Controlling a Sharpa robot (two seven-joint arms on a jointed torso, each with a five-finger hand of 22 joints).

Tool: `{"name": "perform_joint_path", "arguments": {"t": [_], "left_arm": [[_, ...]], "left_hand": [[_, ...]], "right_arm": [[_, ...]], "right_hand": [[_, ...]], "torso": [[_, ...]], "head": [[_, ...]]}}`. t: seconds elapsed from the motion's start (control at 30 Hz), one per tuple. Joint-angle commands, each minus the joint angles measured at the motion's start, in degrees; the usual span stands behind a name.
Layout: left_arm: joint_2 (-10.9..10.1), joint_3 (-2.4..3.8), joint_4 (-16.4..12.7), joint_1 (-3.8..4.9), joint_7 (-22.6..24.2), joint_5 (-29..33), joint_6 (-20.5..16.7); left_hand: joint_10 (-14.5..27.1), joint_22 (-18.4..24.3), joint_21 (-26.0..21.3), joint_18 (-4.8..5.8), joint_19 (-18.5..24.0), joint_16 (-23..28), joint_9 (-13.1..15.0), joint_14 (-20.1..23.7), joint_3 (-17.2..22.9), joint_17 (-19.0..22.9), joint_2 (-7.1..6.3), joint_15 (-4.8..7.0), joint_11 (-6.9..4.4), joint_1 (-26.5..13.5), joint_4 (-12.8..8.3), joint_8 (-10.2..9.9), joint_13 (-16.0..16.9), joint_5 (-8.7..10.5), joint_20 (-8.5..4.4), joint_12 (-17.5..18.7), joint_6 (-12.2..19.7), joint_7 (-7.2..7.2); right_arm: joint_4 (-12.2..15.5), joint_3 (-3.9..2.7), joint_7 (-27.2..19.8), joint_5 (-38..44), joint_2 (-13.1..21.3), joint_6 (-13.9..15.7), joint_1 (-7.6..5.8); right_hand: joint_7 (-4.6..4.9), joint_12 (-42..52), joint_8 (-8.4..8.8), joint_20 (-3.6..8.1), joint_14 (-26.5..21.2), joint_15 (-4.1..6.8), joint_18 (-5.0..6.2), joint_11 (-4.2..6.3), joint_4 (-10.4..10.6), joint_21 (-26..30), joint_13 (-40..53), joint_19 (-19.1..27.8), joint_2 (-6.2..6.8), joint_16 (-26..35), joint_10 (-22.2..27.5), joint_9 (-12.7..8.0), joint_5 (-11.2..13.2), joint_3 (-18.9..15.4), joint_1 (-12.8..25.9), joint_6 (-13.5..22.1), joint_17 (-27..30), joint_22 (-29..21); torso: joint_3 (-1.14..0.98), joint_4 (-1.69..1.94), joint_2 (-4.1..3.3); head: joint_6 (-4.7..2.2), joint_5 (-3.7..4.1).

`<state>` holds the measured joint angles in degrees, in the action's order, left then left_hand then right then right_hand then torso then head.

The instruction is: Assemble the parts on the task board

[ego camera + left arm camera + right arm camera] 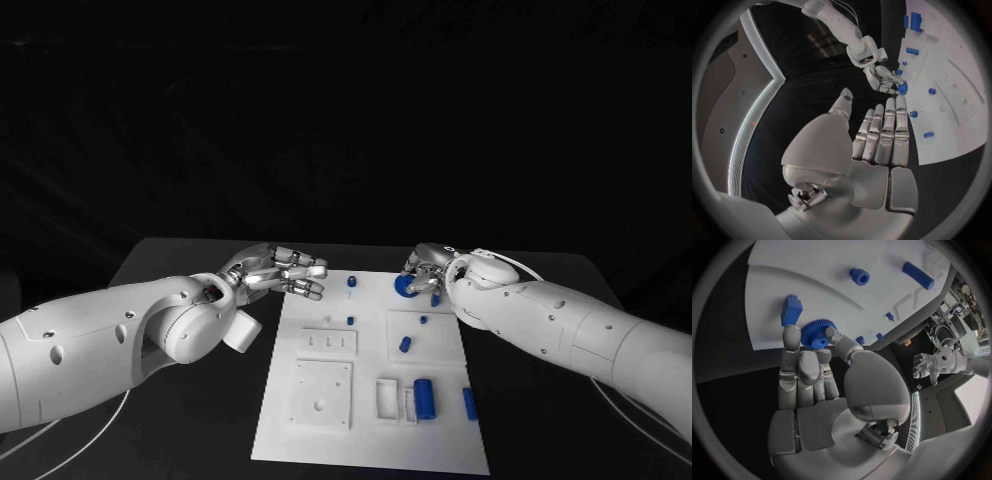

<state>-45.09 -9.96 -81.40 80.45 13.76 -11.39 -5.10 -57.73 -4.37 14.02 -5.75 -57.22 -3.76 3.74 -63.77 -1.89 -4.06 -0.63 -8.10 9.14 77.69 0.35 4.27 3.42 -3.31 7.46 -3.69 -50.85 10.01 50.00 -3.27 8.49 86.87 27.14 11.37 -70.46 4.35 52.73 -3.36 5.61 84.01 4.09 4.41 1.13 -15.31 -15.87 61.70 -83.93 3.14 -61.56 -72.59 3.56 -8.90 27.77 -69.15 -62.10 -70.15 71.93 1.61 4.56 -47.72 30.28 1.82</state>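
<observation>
Head view shows you the task board (pixel 368 440) lying in the middle of the black table (pixel 188 420), between the two arms. Check the right hand (pixel 427 272) at the board's far edge: in the right wrist view its fingers (pixel 791 347) pinch a blue gear (pixel 817 334) above the white surface, so treat this part as grasped and not yet seated. Check the left hand (pixel 283 272) just off the board's far left corner: its fingers are released and hold nothing. Several blue parts lie loose on the board, including a cylinder (pixel 424 396) and a bar (pixel 470 402) near its front edge. Judge the assembly as early: one part is in hand, and most of the parts remain to be placed.
</observation>
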Motion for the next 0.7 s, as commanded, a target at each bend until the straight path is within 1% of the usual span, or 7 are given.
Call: {"name": "perform_joint_path", "arguments": {"t": [0.03, 0.13, 0.2, 0.33, 0.47, 0.53, 0.7], "left_arm": [[-0.1, 0.03, -0.2, 0.01, 0.3, -0.1, 0.7], [-0.1, 0.03, -0.3, 0.02, 0.3, -0.1, 0.6], [-0.2, 0.03, -0.3, 0.02, 0.3, -0.1, 0.6], [-0.2, 0.03, -0.4, 0.02, 0.3, -0.1, 0.6], [-0.2, 0.03, -0.4, 0.03, 0.4, 0.0, 0.5], [-0.2, 0.03, -0.4, 0.03, 0.4, 0.0, 0.5], [-0.1, 0.04, -0.4, 0.03, 0.4, 0.0, 0.4]], "left_hand": [[0.3, 0.1, -0.4, 0.11, 0.1, -0.1, 0.0, 0.1, -0.1, 0.0, 0.29, 0.05, 0.08, -0.3, 0.3, -0.1, 0.1, 0.34, -0.19, 0.2, 0.2, -0.01], [0.3, 0.1, -0.4, 0.11, 0.1, -0.1, 0.0, 0.1, -0.1, 0.0, 0.29, 0.05, 0.08, -0.3, 0.3, -0.1, 0.1, 0.34, -0.19, 0.2, 0.2, -0.01], [0.3, 0.1, -0.4, 0.11, 0.1, -0.1, 0.0, 0.1, -0.1, 0.0, 0.29, 0.05, 0.08, -0.3, 0.3, -0.1, 0.1, 0.34, -0.19, 0.2, 0.2, -0.01], [0.3, 0.1, -0.4, 0.11, 0.1, -0.1, 0.0, 0.1, -0.1, 0.0, 0.29, 0.05, 0.08, -0.3, 0.3, -0.1, 0.1, 0.34, -0.19, 0.2, 0.2, -0.01], [0.3, 0.1, -0.4, 0.11, 0.1, -0.1, 0.0, 0.1, -0.1, 0.0, 0.29, 0.05, 0.08, -0.3, 0.3, -0.1, 0.1, 0.34, -0.19, 0.2, 0.2, -0.01], [0.3, 0.1, -0.4, 0.11, 0.1, -0.1, 0.0, 0.1, -0.1, 0.0, 0.29, 0.05, 0.08, -0.3, 0.3, -0.1, 0.1, 0.34, -0.19, 0.2, 0.2, -0.01], [0.3, 0.1, -0.4, 0.12, 0.1, -0.1, 0.0, 0.1, -0.1, 0.0, 0.20, 0.06, 0.06, -0.2, 0.2, -0.1, 0.1, 0.34, -0.20, 0.2, 0.2, -0.02]], "right_arm": [[0.9, 0.21, 1.2, 0.8, 0.3, 0.2, 0.22], [2.5, 0.21, 1.5, 1.1, 0.6, 0.7, -0.10], [3.9, 0.20, 1.8, 1.3, 0.8, 1.0, -0.26], [6.1, 0.20, 2.1, 1.9, 0.8, 1.4, -0.45], [8.1, 0.20, 2.4, 2.7, 0.4, 1.5, -0.54], [9.0, 0.20, 2.6, 3.3, 0.0, 1.6, -0.56], [10.9, 0.22, 3.3, 5.4, -1.2, 2.5, -0.58]], "right_hand": [[0.90, 0.2, -0.20, -0.15, 0.4, 0.11, 0.10, -0.06, 0.2, -0.4, 0.2, -2.1, -0.55, -0.4, -0.5, 0.2, -0.3, -0.2, 0.1, -2.3, -0.1, 0.2], [0.89, 0.3, -0.20, -0.14, 0.4, 0.12, 0.09, -0.06, 0.3, -0.6, 0.3, -2.1, -0.53, -0.5, -0.6, 0.2, -0.3, -0.2, 0.1, -2.3, -0.1, 0.3], [0.88, 0.4, -0.19, -0.14, 0.4, 0.13, 0.09, -0.05, 0.3, -0.6, 0.3, -2.1, -0.45, -0.5, -0.6, 0.2, -0.2, -0.2, 0.2, -2.3, -0.1, 0.3], [0.85, 0.3, -0.21, -0.14, 0.4, 0.13, 0.09, -0.04, 0.4, -0.6, 0.3, -2.1, -0.32, -0.5, -0.6, 0.2, -0.2, -0.3, 0.3, -2.4, -0.1, 0.4], [0.83, 0.4, -0.21, -0.14, 0.4, 0.13, 0.08, -0.04, 0.5, -0.5, 0.4, -2.1, -0.24, -0.5, -0.7, 0.2, -0.3, -0.4, 0.3, -2.4, -0.1, 0.4], [0.83, 0.3, -0.19, -0.14, 0.4, 0.13, 0.07, -0.03, 0.6, -0.7, 0.4, -2.1, -0.19, -0.5, -0.7, 0.2, -0.3, -0.6, 0.3, -2.3, 0.0, 0.4], [0.83, 0.3, -0.20, -0.14, 0.4, 0.13, 0.06, -0.03, 0.7, -0.8, 0.4, -2.2, -0.08, -0.5, -0.7, 0.2, -0.3, -0.7, 0.2, -2.3, 0.0, 0.5]], "torso": [[0.02, 0.01, 0.04], [0.02, 0.01, 0.05], [-0.02, -0.01, 0.02], [-0.06, -0.12, 0.06], [-0.05, -0.02, 0.02], [-0.03, -0.03, 0.03], [0.03, 0.12, 0.01]], "head": [[-0.07, -0.06], [-0.11, -0.11], [-0.17, -0.16], [-0.31, -0.36], [-0.42, -0.29], [-0.43, -0.42], [-0.49, -0.64]]}}
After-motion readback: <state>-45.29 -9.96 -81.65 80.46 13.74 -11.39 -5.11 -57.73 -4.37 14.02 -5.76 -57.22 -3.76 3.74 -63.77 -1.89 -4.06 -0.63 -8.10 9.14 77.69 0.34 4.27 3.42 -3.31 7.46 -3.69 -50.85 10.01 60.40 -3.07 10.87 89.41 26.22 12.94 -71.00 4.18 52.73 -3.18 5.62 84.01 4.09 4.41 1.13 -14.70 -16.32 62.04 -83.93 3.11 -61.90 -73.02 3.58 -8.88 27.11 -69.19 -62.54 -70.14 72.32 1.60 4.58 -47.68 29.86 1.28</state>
